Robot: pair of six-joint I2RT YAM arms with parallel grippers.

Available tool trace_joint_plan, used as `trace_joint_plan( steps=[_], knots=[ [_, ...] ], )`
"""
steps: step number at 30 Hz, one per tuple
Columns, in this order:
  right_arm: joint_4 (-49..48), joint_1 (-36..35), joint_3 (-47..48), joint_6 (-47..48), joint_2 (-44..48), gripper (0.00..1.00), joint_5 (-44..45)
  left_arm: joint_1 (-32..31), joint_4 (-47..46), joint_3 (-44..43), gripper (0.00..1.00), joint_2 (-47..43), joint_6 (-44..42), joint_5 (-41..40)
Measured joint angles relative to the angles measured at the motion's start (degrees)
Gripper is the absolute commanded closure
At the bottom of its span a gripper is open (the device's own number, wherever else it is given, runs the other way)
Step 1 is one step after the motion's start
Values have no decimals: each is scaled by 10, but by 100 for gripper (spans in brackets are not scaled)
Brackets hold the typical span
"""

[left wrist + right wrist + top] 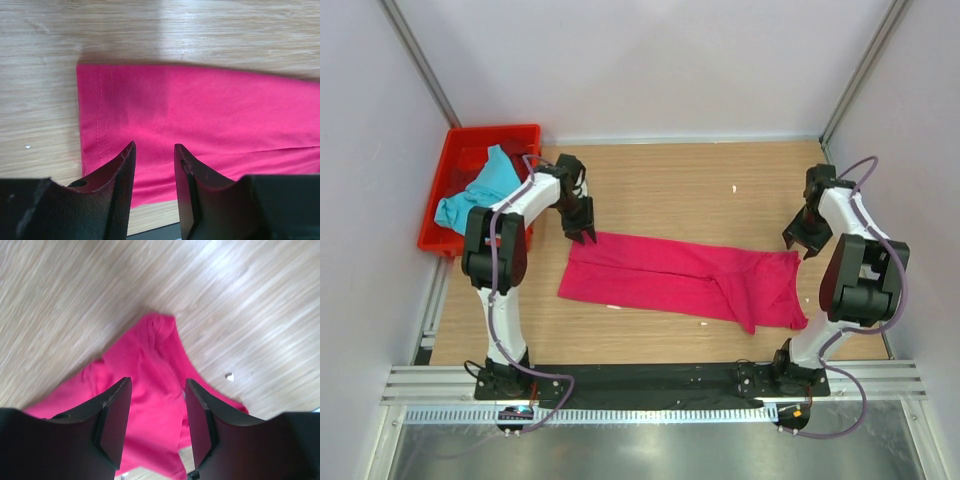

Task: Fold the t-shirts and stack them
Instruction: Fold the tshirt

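The magenta-pink t-shirt (685, 280) lies folded lengthwise as a long strip across the middle of the wooden table, its right end bunched and wider. My left gripper (582, 232) hovers open just above the strip's far left corner; the left wrist view shows the shirt (200, 115) below empty jaws (154, 146). My right gripper (804, 240) is open, lifted clear of the strip's far right corner; in the right wrist view the pink cloth (145, 390) lies below open jaws (158, 381) that hold nothing. The turquoise-blue t-shirt (475, 188) sits crumpled in the crate.
A red plastic crate (480, 135) stands at the far left of the table, beside the left arm. White walls close in on three sides. A small white speck (229, 376) lies on the wood near the shirt's right end.
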State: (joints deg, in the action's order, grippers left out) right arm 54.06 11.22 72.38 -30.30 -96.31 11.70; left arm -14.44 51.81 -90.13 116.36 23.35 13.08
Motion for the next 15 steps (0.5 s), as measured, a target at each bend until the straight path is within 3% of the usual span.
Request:
trace_joint_plan(
  steps=[11,15],
  knots=[
    [-63,13,-3,24,-63,64,-2,1,-6,0,66,36,2,-7],
    [-86,16,-22,18,-72,90,-13,2,-5,-3,64,47,5,-13]
  ],
)
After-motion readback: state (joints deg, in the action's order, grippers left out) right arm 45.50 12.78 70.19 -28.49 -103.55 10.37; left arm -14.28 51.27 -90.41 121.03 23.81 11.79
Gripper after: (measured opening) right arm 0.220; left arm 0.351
